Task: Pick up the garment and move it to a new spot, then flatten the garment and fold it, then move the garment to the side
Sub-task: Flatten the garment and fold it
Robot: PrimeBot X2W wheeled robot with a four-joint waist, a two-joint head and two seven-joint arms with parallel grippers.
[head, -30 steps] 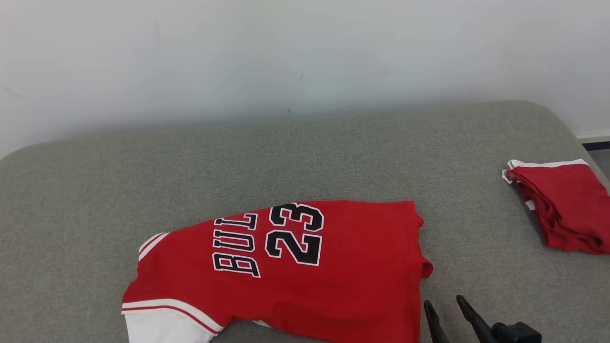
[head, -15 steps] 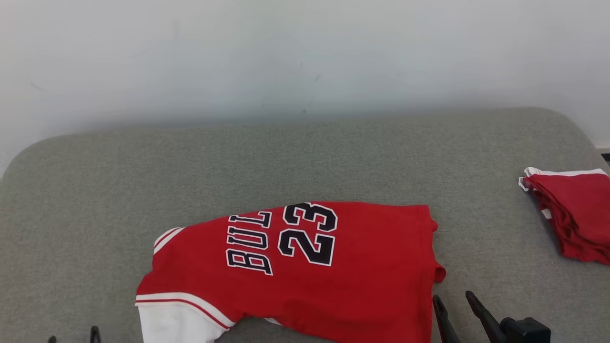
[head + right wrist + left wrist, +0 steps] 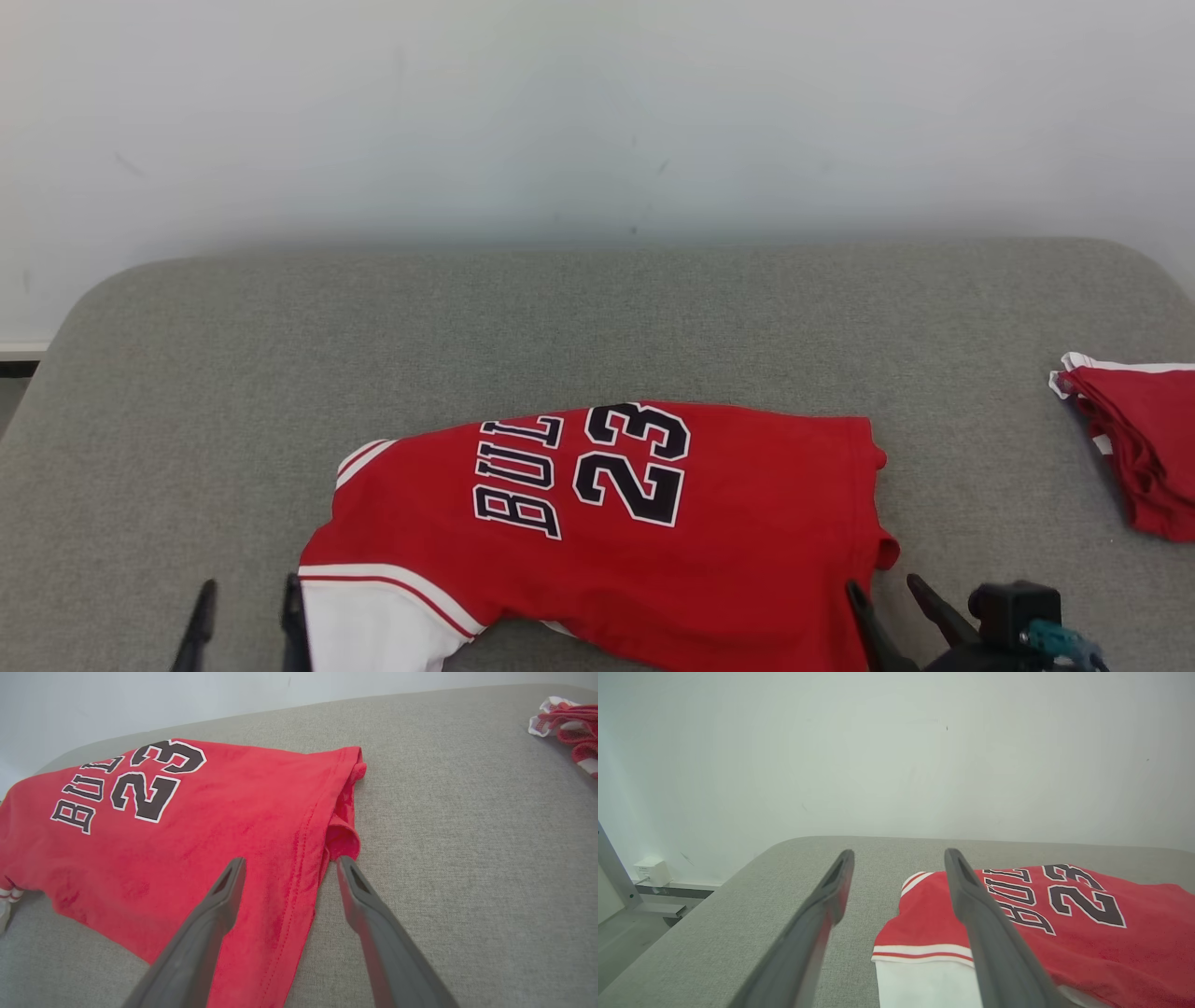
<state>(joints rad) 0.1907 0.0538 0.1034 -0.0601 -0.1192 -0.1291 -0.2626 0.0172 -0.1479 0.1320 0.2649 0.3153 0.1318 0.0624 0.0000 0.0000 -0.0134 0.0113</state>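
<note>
Left pincer at the near left edge: fingers spread wide, nothing between them. It sits just left of the jersey's white sleeve end. In the left wrist view this pincer hangs over bare bench, with one finger crossing in front of the sleeve trim.

Right pincer at the near right, also wide open and empty. In the right wrist view it straddles the jersey's hem, one finger over red cloth and the other over grey bench. Can't tell if it touches.

The jersey is red, marked "BUL" and "23", and lies flat on the near middle of the bench, sleeve end left, hem right.

Farther right, well apart, is a pile of folded red-and-white cloth at the bench's edge.

A pale wall stands behind.
</note>
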